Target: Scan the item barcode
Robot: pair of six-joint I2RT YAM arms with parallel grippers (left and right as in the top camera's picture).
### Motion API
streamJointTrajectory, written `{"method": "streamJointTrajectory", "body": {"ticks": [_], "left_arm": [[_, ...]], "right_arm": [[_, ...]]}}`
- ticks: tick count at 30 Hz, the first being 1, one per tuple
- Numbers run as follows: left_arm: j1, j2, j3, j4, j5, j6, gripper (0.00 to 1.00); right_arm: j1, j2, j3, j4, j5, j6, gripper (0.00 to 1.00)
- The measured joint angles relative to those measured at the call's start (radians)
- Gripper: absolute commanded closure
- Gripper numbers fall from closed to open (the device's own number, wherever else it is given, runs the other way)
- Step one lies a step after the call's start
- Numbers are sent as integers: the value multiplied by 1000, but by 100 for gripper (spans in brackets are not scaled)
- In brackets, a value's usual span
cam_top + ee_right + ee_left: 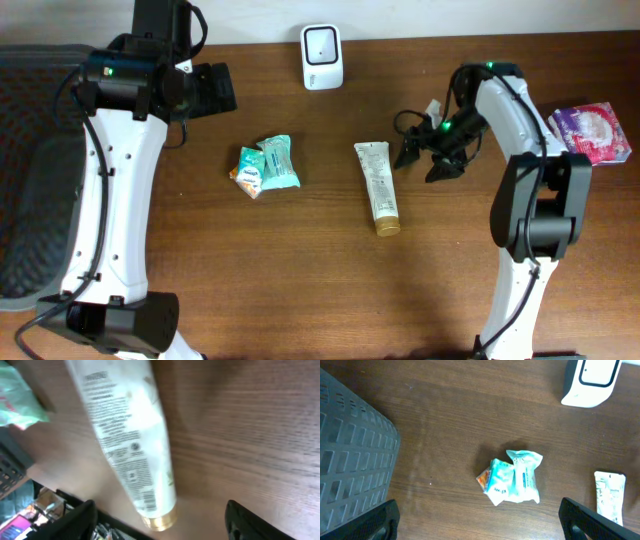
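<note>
A white barcode scanner (322, 57) stands at the table's far edge, and its lower part shows in the left wrist view (590, 382). A white tube with a gold cap (377, 186) lies flat on the table in the middle, its printed barcode side facing up (125, 435). My right gripper (422, 160) hovers just right of the tube, open, its fingers wide apart with nothing gripped (162, 527). High at the left, my left gripper (220, 88) is open and empty (480, 522).
Teal and white wipe packets (268, 167) lie left of the tube, under the left wrist camera (512, 477). A pink packet (590, 132) sits at the right edge. A grey plastic basket stands at the left side.
</note>
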Motion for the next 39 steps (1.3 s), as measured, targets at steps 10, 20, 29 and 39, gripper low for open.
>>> {"method": "streamJointTrajectory", "body": {"ticks": [10,20,29,39], "left_arm": [[0,0,0,0,0,0,1],[0,0,0,0,0,0,1],[0,0,0,0,0,0,1],[0,0,0,0,0,0,1]], "right_arm": [[134,-5,3,19,91,8,1],[203,-5,-62,138,102,53,1],[204,-5,-69,157,104,61,1],[201,-5,-146,203,155,61,2]]}}
